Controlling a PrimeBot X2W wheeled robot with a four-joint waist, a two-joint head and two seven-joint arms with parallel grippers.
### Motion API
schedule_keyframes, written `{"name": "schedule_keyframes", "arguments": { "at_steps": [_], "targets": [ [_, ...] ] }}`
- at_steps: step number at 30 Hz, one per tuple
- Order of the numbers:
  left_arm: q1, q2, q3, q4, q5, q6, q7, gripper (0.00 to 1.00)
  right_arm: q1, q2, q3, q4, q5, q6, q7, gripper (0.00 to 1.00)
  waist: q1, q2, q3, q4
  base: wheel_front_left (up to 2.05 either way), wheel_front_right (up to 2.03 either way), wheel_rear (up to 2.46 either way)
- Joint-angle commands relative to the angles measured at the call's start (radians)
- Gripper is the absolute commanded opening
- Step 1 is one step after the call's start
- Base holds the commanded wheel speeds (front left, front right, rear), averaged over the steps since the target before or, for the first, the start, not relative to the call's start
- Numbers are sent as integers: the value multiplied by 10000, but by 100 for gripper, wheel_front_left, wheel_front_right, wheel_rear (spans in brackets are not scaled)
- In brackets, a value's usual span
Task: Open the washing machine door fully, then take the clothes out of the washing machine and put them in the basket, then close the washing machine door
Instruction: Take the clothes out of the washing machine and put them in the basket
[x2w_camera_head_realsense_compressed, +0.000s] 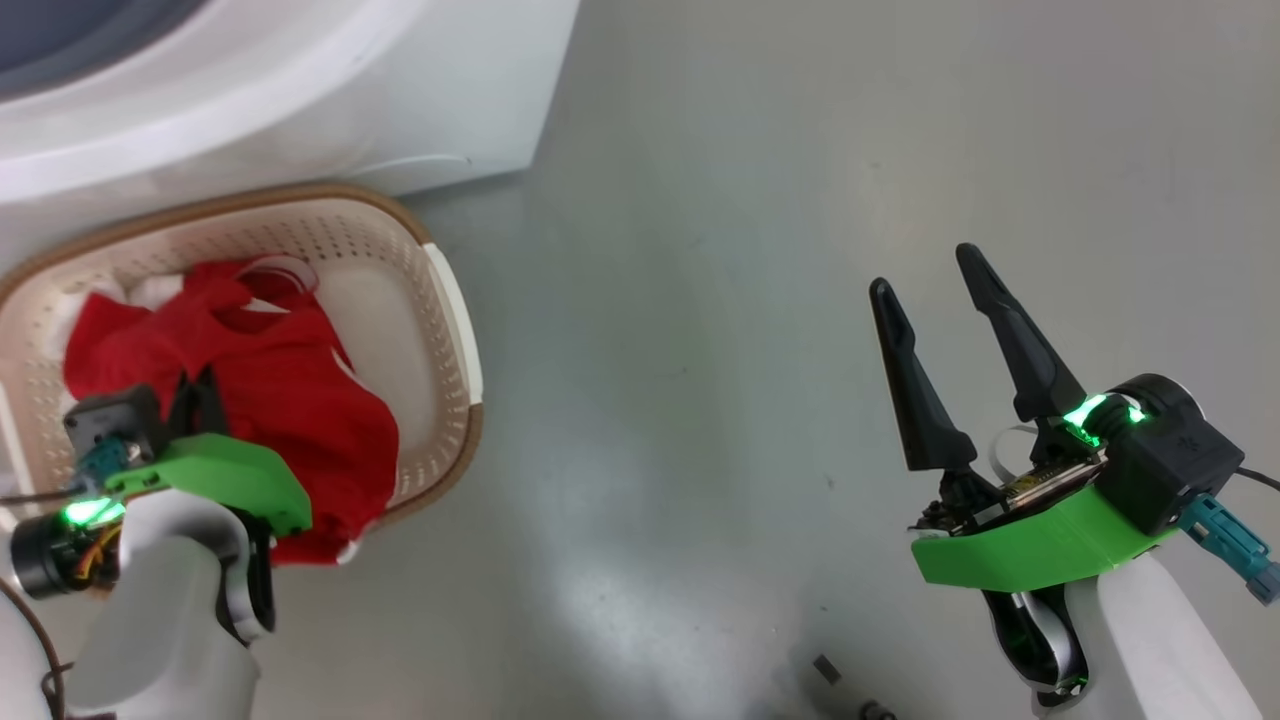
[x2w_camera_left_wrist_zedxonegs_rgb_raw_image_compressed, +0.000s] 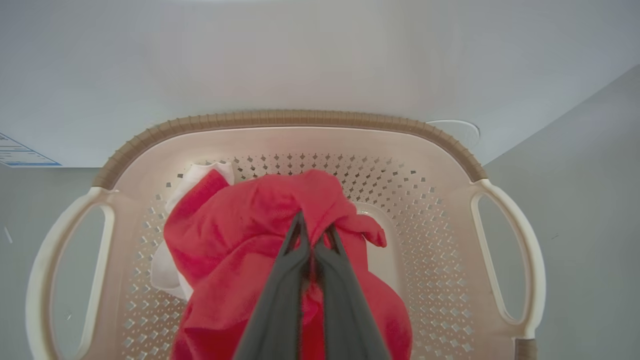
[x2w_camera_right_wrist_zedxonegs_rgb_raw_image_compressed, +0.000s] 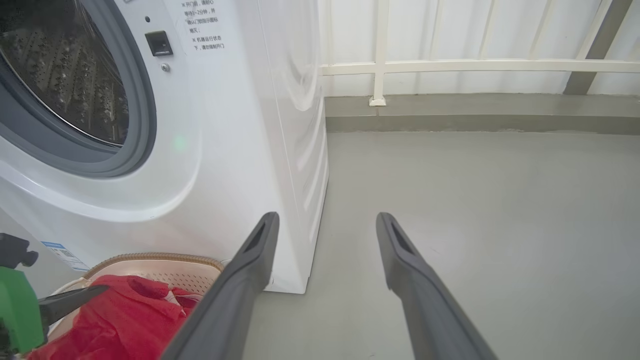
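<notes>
Grips a fold of the clothes (x2w_camera_left_wrist_zedxonegs_rgb_raw_image_compressed: 235, 235) with the left tool (x2w_camera_left_wrist_zedxonegs_rgb_raw_image_compressed: 312, 227), fingers pinched tight together on the red fabric. Hangs low inside the basket (x2w_camera_left_wrist_zedxonegs_rgb_raw_image_compressed: 300, 118), set on the floor (x2w_camera_head_realsense_compressed: 700, 300) just in front of the washing machine (x2w_camera_right_wrist_zedxonegs_rgb_raw_image_compressed: 225, 150), with most of the bundle already lying in it and one edge draped over the near rim. Reads as the unloading step, right at the point of letting go. Above, shows the drum (x2w_camera_right_wrist_zedxonegs_rgb_raw_image_compressed: 65, 75) dark behind its grey gasket (x2w_camera_right_wrist_zedxonegs_rgb_raw_image_compressed: 140, 125), with no red in the part on view. Farther right, over bare floor, holds the right tool (x2w_camera_head_realsense_compressed: 925, 272) spread wide and empty, well apart from basket and machine. Next, probably calls for parting the left fingers, lifting clear without dragging cloth back out, tucking in the hanging edge, then checking the drum before swinging the washing machine door shut.
</notes>
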Motion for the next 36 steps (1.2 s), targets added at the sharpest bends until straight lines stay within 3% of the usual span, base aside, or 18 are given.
{"name": "schedule_keyframes", "arguments": {
  "at_steps": [1, 21, 22, 23, 24, 25, 36],
  "targets": [
    [-97, 282, 303, 34, 87, -55, -120, 0, 9, -87, 257, -214, 64, 48, -63, 100, 0, -1, 236, -168, 0, 0, 0],
    [-1363, 420, 208, 3589, 52, -409, -54, 0, -346, -8, 462, -33, 298, 48, -63, 100, 0, -1, 814, -639, 0, 0, 0],
    [-1403, 413, 171, 3649, 69, -416, -55, 18, -349, -5, 455, -12, 300, 48, -63, 100, 0, -1, 797, -634, 0, 0, 0],
    [-1440, 402, 148, 3699, 71, -424, -55, 49, -354, -2, 450, 7, 298, 48, -63, 100, 0, -1, 770, -625, 0, 0, 0],
    [-1477, 396, 120, 3735, 79, -441, -57, 91, -357, 2, 443, 23, 295, 48, -63, 100, 0, -1, 737, -611, 0, 0, 0],
    [-1508, 396, 77, 3764, 101, -463, -60, 100, -361, 6, 439, 34, 294, 48, -63, 100, 0, -1, 700, -599, 0, 0, 0],
    [-1239, 313, 79, 3780, -77, -836, -107, 100, -167, 30, 341, 173, 182, 48, -63, 100, 0, -1, -93, -265, 0, 0, 0]
  ]
}}
